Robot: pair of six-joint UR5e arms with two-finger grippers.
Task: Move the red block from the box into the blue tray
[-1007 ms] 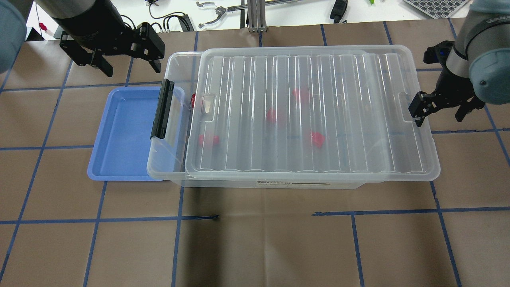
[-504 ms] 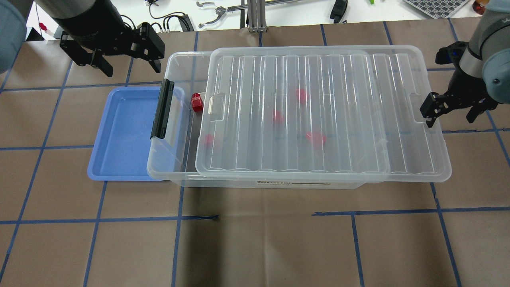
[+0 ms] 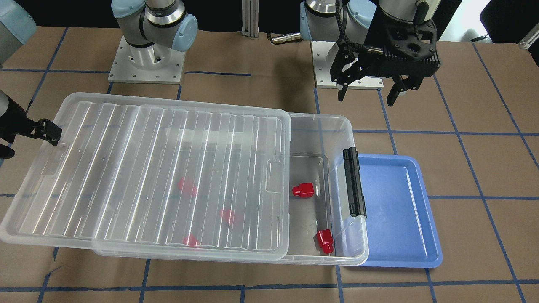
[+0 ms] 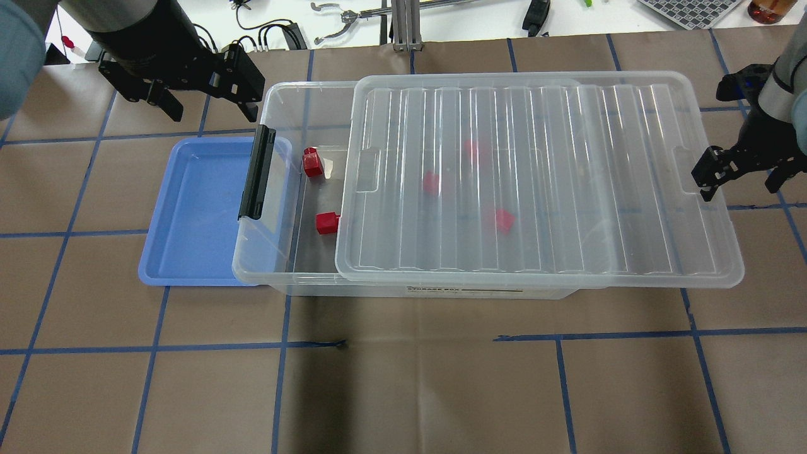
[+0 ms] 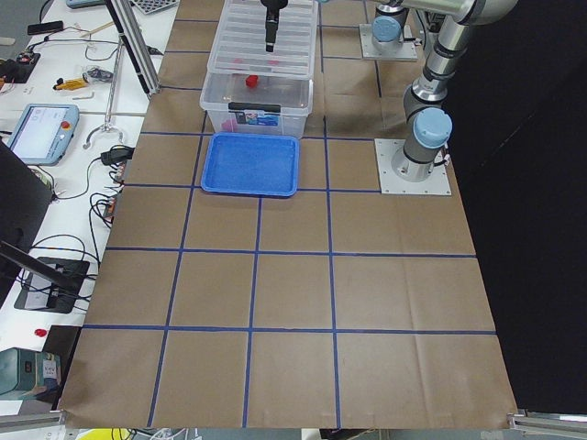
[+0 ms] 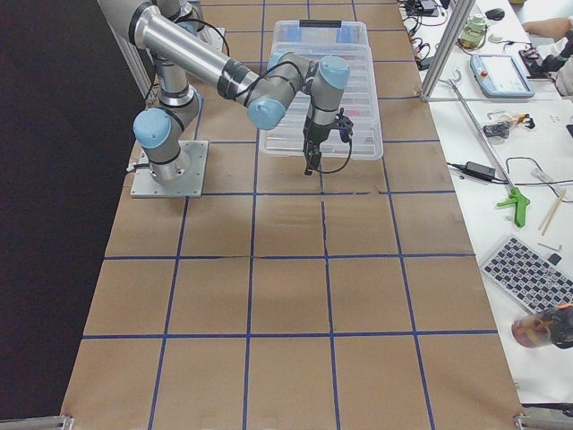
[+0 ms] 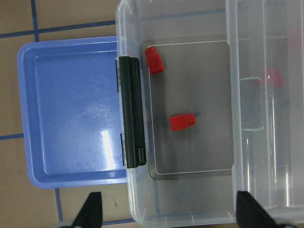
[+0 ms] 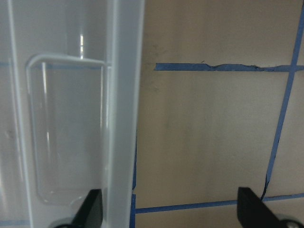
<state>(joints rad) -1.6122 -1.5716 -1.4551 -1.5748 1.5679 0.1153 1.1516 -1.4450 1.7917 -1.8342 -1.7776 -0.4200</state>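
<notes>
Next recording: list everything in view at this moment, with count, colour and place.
red blocks: five, red; all in the box, two uncovered at its latch end, three under the lid.
box: one, clear; mid-table.
lid: one, clear, ribbed; on the box, offset toward the robot's right, leaving the latch end open.
latch bar: one, black; on the box's short end by the tray.
blue tray: one, blue, empty; against the box's latch end.
table: one, brown with blue tape grid.
left gripper: one, black, open; above the table behind the tray.
right gripper: one, black, open; at the lid's far end.
</notes>
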